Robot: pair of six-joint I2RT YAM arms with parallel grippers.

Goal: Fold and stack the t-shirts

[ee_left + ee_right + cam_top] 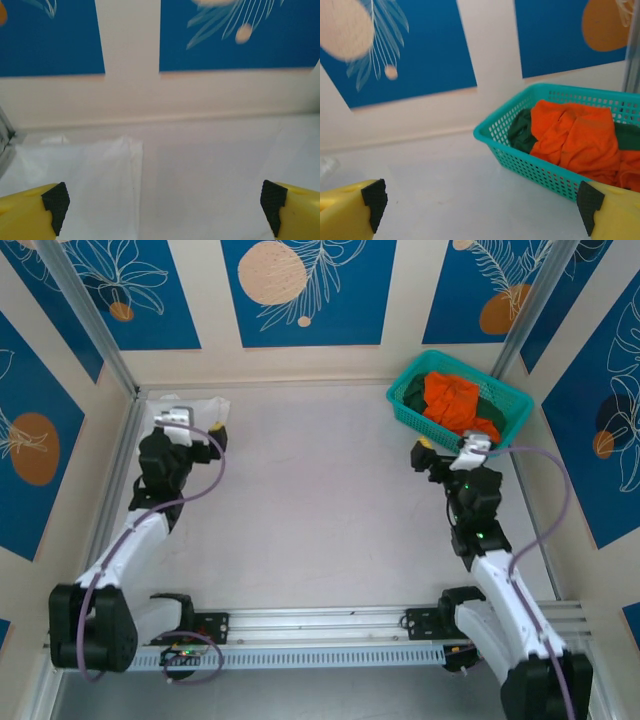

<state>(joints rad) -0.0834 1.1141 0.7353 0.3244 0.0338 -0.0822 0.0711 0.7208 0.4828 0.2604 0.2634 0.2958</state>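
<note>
The table (pixel 320 500) carries three t-shirts, one basket and two grippers above it.

There is one teal mesh basket (pixel 405 410). It stands at the far right corner of the table, turned at an angle to the edges. Two of the three shirts are in it. The orange t-shirt (pixel 452 400) lies crumpled on top, in the middle of the basket. The dark green t-shirt (pixel 414 390) lies under it, and its cloth shows at both sides of the orange one.

The third shirt, the white t-shirt (pixel 207 406), is outside the basket. It lies on the table at the far left corner, close to the back wall, and it is hard to separate from the pale surface. In the left wrist view one straight edge of it runs away from the camera toward the wall.

The left gripper (pixel 165 205) is at this same corner, over the near part of the white t-shirt. Its two fingers stand wide apart and grasp nothing. The cloth shows below, more on the side of one finger.

The right gripper (pixel 482 202) is just beside the near side of the basket, over bare table. Its fingers are also spread wide and they are empty. In the right wrist view the basket with the orange cloth lies in front of it.
</note>
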